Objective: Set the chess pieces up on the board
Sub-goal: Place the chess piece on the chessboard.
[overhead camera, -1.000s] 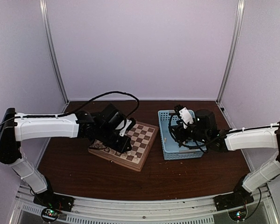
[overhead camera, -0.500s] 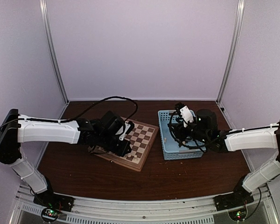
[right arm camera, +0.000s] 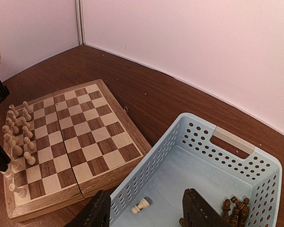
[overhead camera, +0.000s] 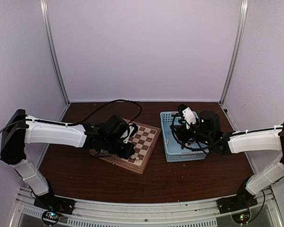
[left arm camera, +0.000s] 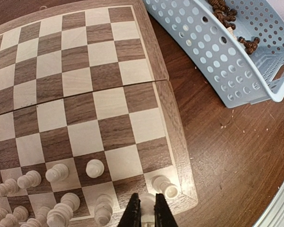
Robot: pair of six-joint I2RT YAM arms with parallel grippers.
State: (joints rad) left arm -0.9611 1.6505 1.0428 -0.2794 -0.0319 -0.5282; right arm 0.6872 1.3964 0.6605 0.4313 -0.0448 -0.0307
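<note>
The board [left arm camera: 85, 71] lies left of centre on the table, also seen in the top view as the board [overhead camera: 146, 137]. Several cream-white chess pieces [left arm camera: 57, 172] stand in two rows along its near edge, one of them on the corner square [left arm camera: 165, 187]. My left gripper [left arm camera: 147, 213] is shut on a cream-white piece [left arm camera: 147, 201] just above the edge square beside that corner. My right gripper [right arm camera: 149, 213] hangs open over the light-blue basket [right arm camera: 156, 151]. One white piece [right arm camera: 141, 205] lies on its side there, and dark brown pieces [right arm camera: 234, 208] are heaped in a corner.
The basket [overhead camera: 173, 146] sits close to the right of the board, with a narrow strip of brown table between them. A black cable loops above the left arm [overhead camera: 57, 132]. White walls enclose the table on three sides.
My left arm has drawn back and down toward the board's near edge, carrying the white piece. The right arm has stayed still over the basket.
</note>
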